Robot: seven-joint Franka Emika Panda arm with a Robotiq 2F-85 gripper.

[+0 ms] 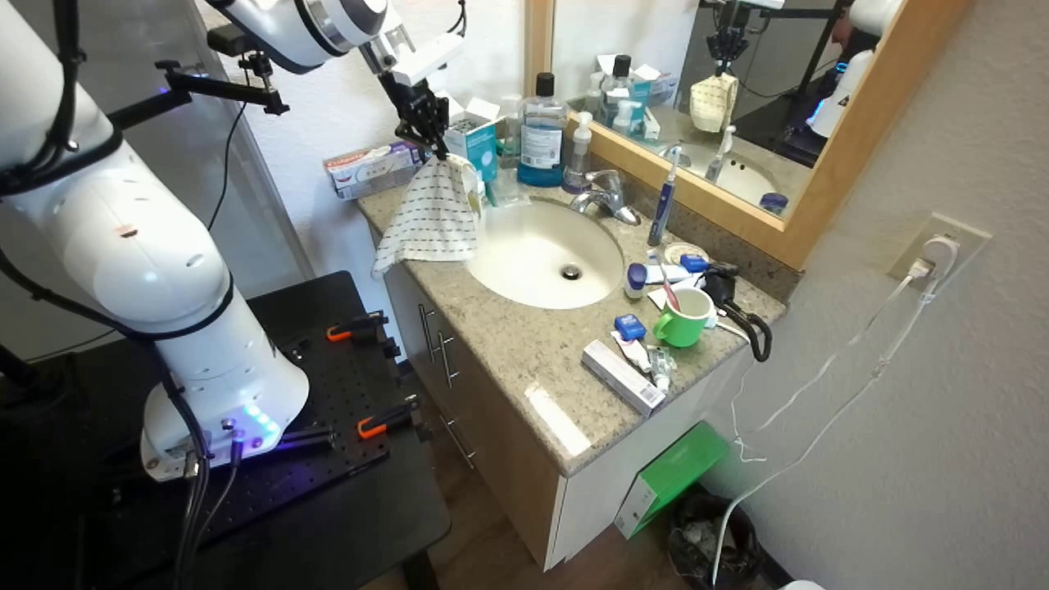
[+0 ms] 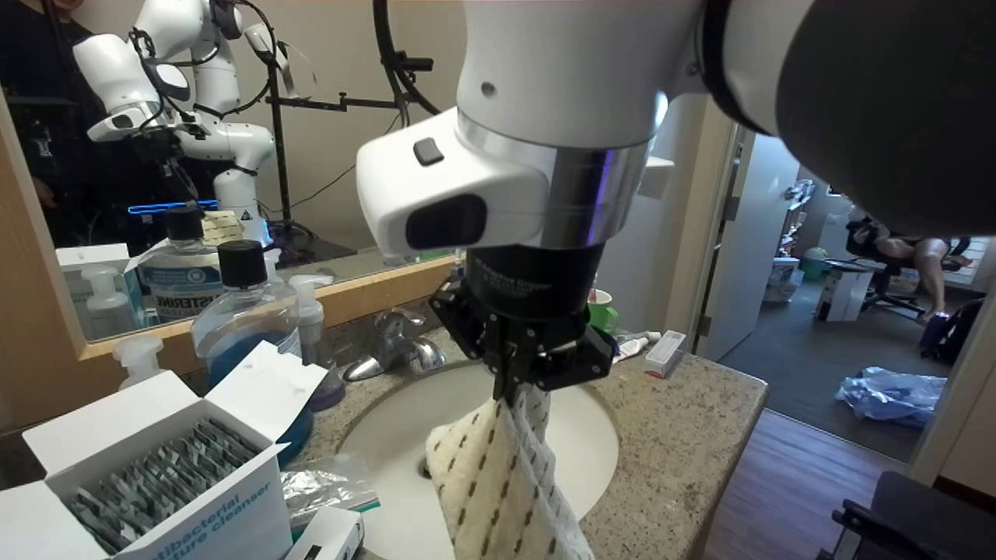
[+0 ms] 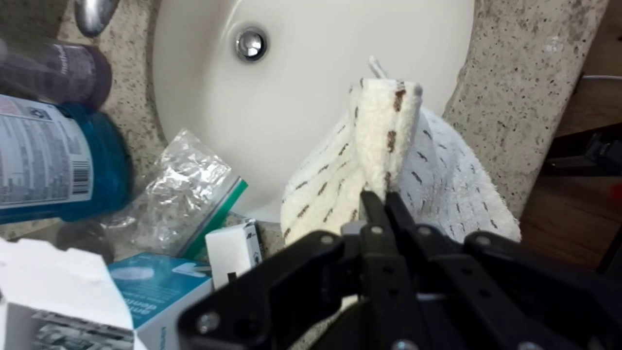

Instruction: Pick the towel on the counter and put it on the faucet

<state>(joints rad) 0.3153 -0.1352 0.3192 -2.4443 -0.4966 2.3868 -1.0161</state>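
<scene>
Clear of the faucet point(image 1: 606, 197), the closed gripper point(image 3: 380, 196) pinches the towel point(image 1: 434, 217); only an exterior view shows a bin point(image 1: 685, 555) holding crumpled scraps point(image 1: 703, 534).

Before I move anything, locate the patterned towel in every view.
In an exterior view: the towel, upper half, left of centre.
In an exterior view: the towel, bottom centre.
In the wrist view: the towel, mostly right of centre, in the claw.
Shared landmark: the sink, visible in all three.
</scene>
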